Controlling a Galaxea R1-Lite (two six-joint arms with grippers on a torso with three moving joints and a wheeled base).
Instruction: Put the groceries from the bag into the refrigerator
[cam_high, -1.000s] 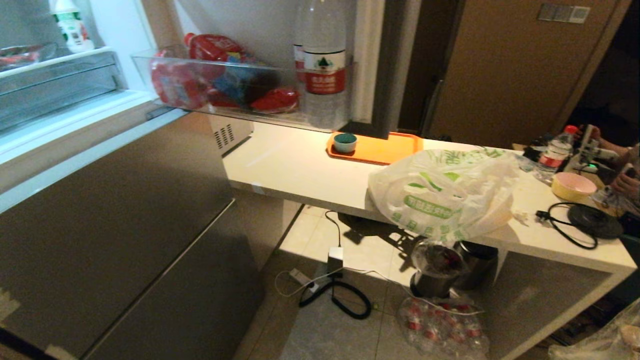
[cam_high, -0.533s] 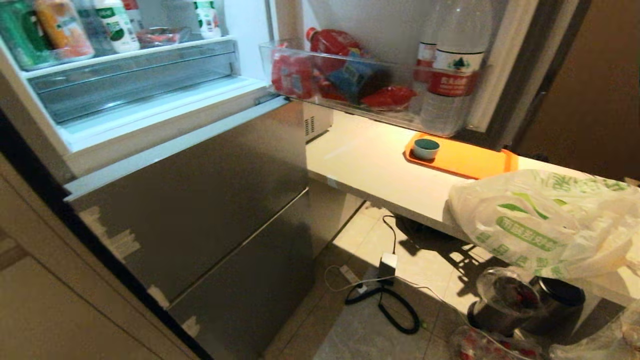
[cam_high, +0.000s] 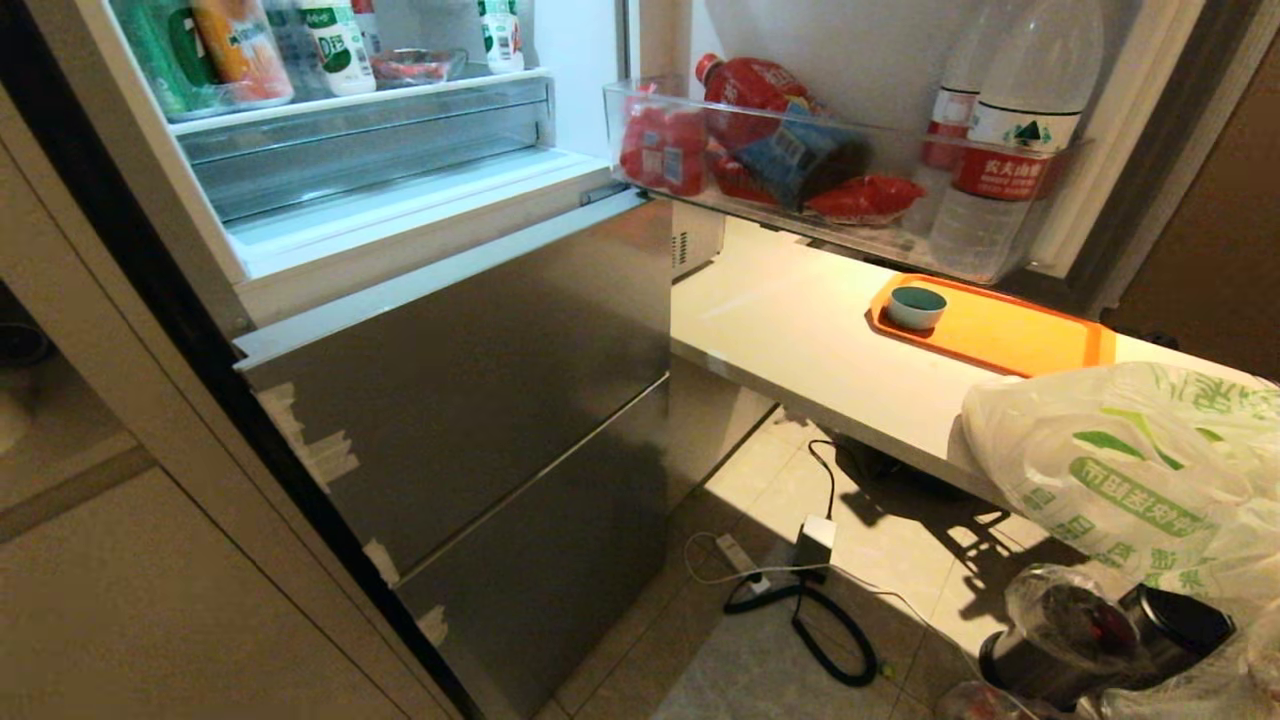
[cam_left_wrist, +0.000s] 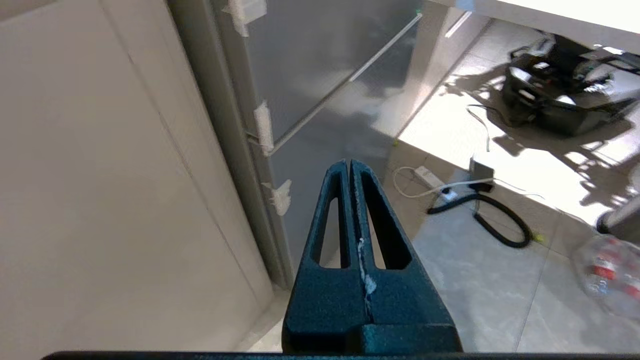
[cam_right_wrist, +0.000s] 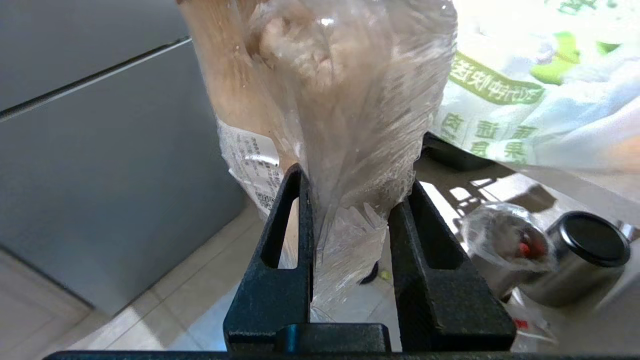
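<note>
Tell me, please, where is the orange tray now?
In the head view the orange tray lies on the white counter at the right, below the open refrigerator door's shelf, behind the bag; a small bowl stands on it.

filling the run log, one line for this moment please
right pincer: shut on clear-wrapped beige food pack | left pincer: shut, empty | refrigerator: upper door open

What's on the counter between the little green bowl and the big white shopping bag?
Only the orange tray, which the bowl stands on, then a bare strip of counter before the bag. The head view shows this.
</note>
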